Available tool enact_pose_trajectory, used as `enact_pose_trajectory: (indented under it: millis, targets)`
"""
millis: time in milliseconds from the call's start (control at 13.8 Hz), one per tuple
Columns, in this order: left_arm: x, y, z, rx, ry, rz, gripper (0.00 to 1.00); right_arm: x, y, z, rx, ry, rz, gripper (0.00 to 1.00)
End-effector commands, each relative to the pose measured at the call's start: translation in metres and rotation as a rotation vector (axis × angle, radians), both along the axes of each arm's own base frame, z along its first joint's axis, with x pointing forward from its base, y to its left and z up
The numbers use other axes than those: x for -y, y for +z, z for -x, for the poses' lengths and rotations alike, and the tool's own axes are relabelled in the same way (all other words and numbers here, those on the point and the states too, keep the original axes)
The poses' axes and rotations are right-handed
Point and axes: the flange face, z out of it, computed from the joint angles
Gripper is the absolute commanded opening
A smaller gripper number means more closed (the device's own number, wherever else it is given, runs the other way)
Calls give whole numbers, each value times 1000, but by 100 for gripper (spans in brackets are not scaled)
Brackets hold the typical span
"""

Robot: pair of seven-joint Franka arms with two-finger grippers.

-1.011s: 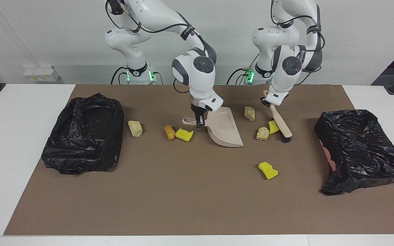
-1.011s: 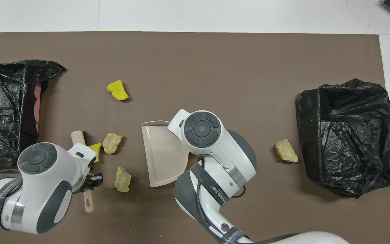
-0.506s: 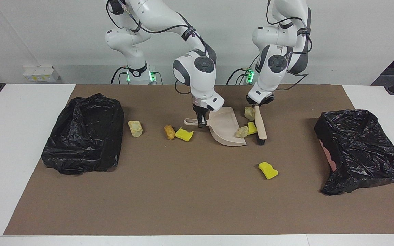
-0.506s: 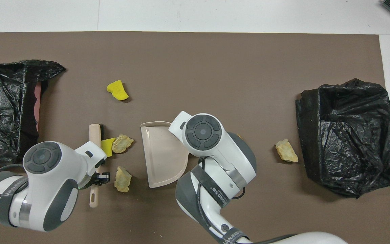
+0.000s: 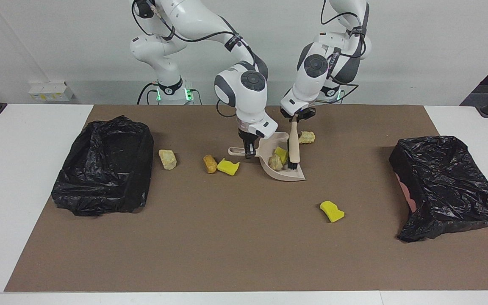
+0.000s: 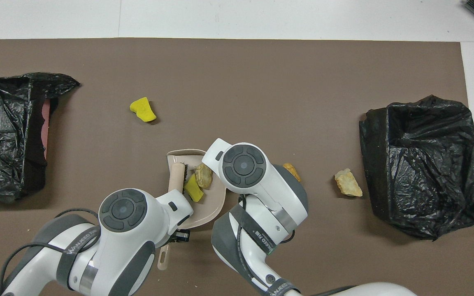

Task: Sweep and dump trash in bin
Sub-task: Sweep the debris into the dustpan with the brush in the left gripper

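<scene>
My right gripper (image 5: 248, 152) is shut on the handle of the beige dustpan (image 5: 285, 174), which rests on the brown mat. My left gripper (image 5: 295, 115) is shut on the beige brush (image 5: 294, 144), whose black bristles stand inside the pan. Two pieces of trash lie in the pan: a beige rock (image 5: 275, 162) (image 6: 203, 174) and a yellow sponge (image 5: 281, 154) (image 6: 194, 191). Loose trash on the mat: a rock (image 5: 306, 137) beside the brush, a yellow sponge (image 5: 331, 211) (image 6: 142, 110), an orange-brown lump (image 5: 209, 163), a sponge (image 5: 228, 166) and a rock (image 5: 167, 159) (image 6: 348, 183).
A bin lined with a black bag (image 5: 104, 169) (image 6: 422, 164) stands at the right arm's end of the mat. Another (image 5: 447, 186) (image 6: 2, 131) stands at the left arm's end. White table (image 5: 28, 169) borders the brown mat.
The left gripper has swept the brush toward the right arm's end, pushing one beige rock and one yellow sponge into the dustpan. The right gripper and pan have barely moved.
</scene>
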Motion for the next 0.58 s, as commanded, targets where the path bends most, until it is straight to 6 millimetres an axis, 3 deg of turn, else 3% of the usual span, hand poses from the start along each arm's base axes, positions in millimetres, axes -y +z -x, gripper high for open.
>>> enact_pose_trajectory:
  millis: [0, 289, 506]
  targets:
    - [-19, 21, -9, -52, 112, -19, 0, 0, -2, 4, 9, 9, 18, 0]
    - [-29, 22, -1, -100, 317, -117, 0, 1, 4, 7, 12, 9, 20, 0]
    - [-42, 20, 6, -136, 340, -163, 0, -2, 2, 19, 11, 31, 22, 0]
